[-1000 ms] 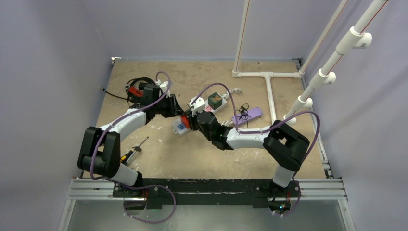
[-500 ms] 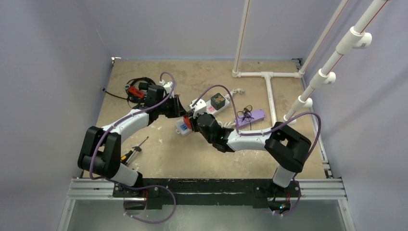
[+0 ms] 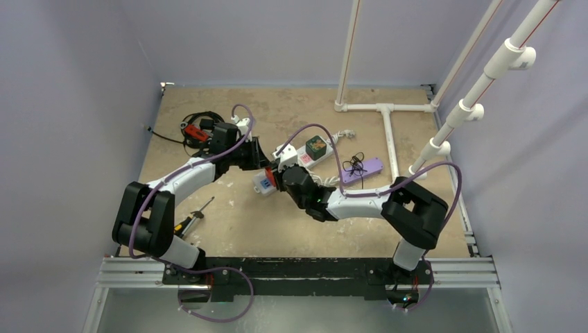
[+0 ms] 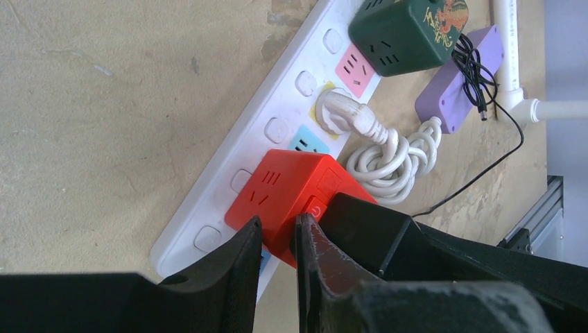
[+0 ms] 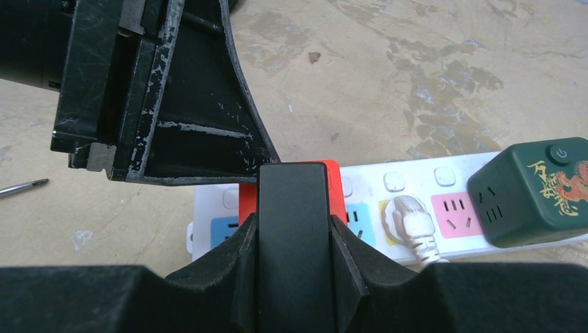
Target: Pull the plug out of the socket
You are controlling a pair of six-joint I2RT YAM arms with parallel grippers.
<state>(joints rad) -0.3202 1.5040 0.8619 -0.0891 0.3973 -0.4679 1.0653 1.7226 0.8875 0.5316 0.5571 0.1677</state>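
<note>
We've got left gripper (image 4: 277, 225) nearly shut at red socket's (image 4: 284, 194) corner, hold unclear. Right gripper (image 5: 292, 208) against plug, grip unclear too. Plug seated in socket (image 4: 239, 156) just ahead. Mid-grasp. Next: firm pinch, straight pull, socket pinned.

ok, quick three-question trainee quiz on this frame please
1. True or false: the white plug sits in the yellow outlet.
2. Which outlet lies between that plug and the green cube? A blue, B pink, C purple.
3. Name the item in the red cube that the right gripper touches.

Key: 1 true. 2 B, the pink outlet. 3 the black plug.
</note>
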